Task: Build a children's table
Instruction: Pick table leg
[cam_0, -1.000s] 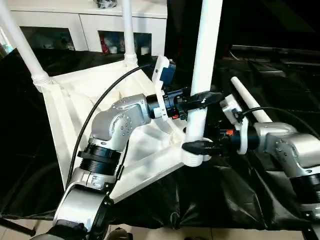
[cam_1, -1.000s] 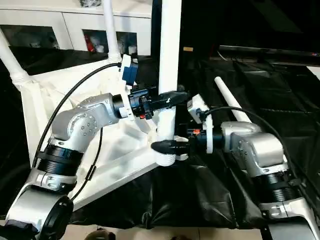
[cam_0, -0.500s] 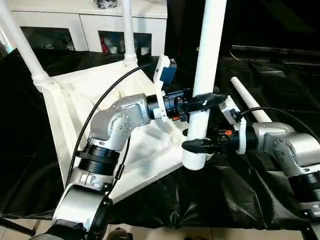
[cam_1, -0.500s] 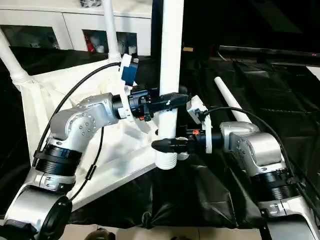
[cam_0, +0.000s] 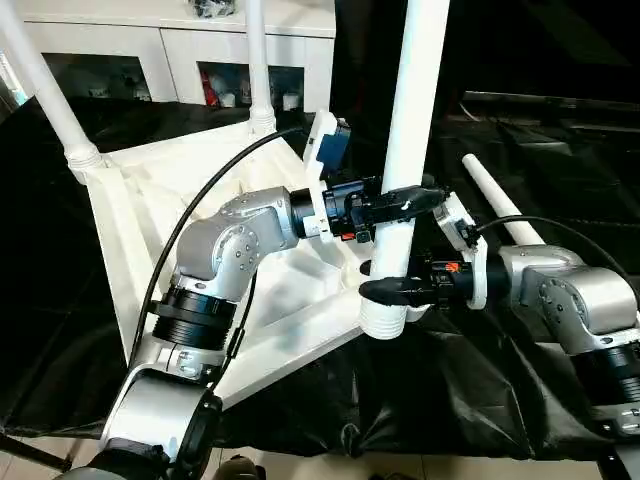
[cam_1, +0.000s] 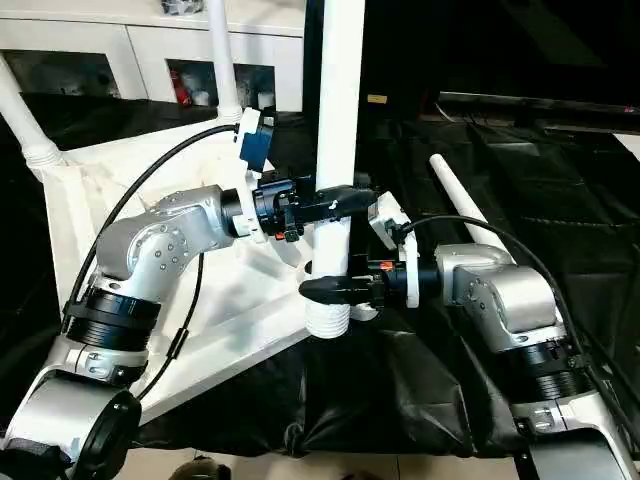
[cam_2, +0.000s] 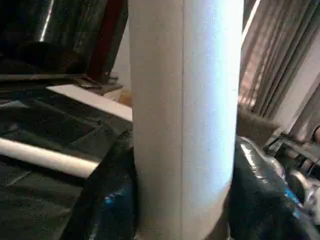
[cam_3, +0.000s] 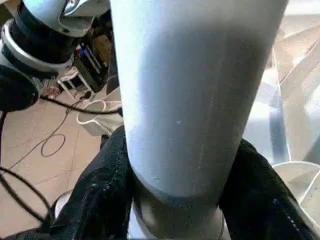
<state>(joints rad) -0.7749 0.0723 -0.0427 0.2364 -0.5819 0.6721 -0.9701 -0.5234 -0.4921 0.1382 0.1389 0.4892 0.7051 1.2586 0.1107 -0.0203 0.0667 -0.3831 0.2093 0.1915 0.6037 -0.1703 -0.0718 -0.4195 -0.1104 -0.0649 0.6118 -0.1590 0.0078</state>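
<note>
No readable writing or brand on any part. My left gripper clamps upright white leg mid-shaft; my right gripper clamps same leg lower, just above ribbed end. Leg end hangs at near right corner of overturned tabletop, ribbed underside up. Two legs already stand in far corner sockets. Fourth leg lies on black sheet, right of me. Sheet covers work surface. White cabinet with glass doors at far wall; tan tiled floor near.
</note>
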